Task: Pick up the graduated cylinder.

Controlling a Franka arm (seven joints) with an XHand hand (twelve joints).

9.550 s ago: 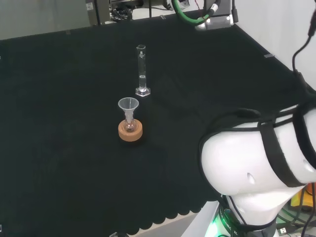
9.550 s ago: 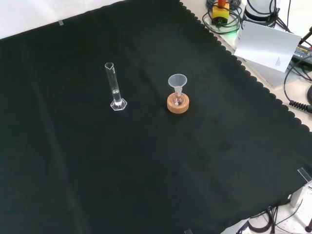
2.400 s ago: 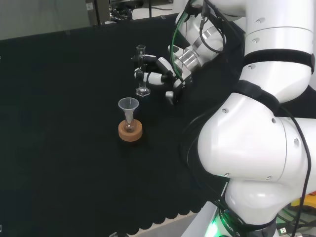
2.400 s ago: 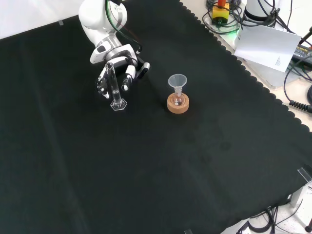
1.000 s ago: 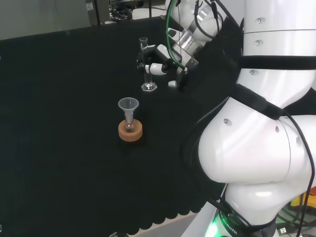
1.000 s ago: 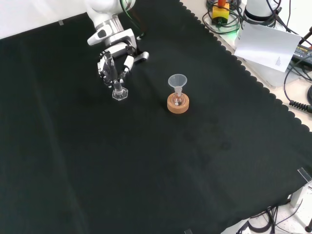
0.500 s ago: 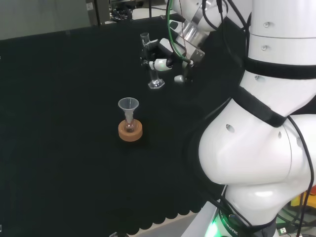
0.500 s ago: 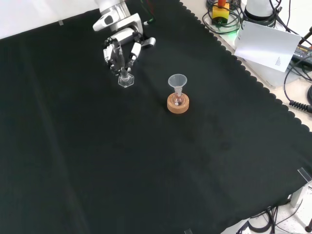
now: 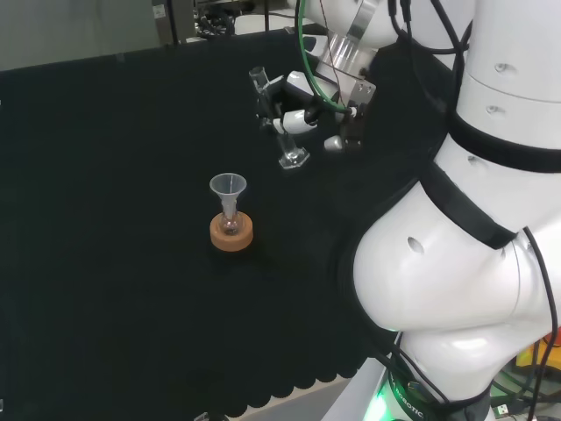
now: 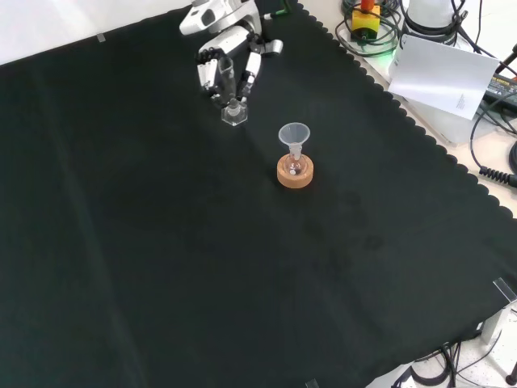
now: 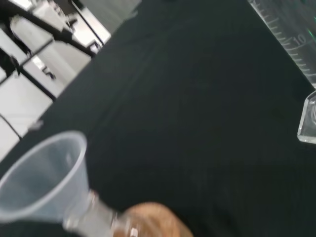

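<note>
The clear graduated cylinder (image 9: 279,123) is off the cloth and tilted, its hexagonal foot (image 9: 294,160) hanging free. My hand (image 9: 298,96) is shut on its tube, fingers curled round the middle. From the front, the hand (image 10: 230,56) grips the cylinder (image 10: 229,87) near the cloth's far edge, with the foot (image 10: 234,115) lowest. In the wrist view the cylinder's graduated tube (image 11: 289,34) and foot (image 11: 308,121) show close up.
A small flask with a clear plastic funnel (image 9: 228,189) in its neck sits on a cork ring (image 9: 231,233), nearer than the hand in the head view. From the front the funnel (image 10: 294,134) and ring (image 10: 295,173) lie right of and below the cylinder. The funnel (image 11: 42,177) looms near the wrist camera.
The hand closed on the cylinder, lifted it off the cloth and carried it rightward in the head view, upward and right in the front view. The cylinder now tilts more.
</note>
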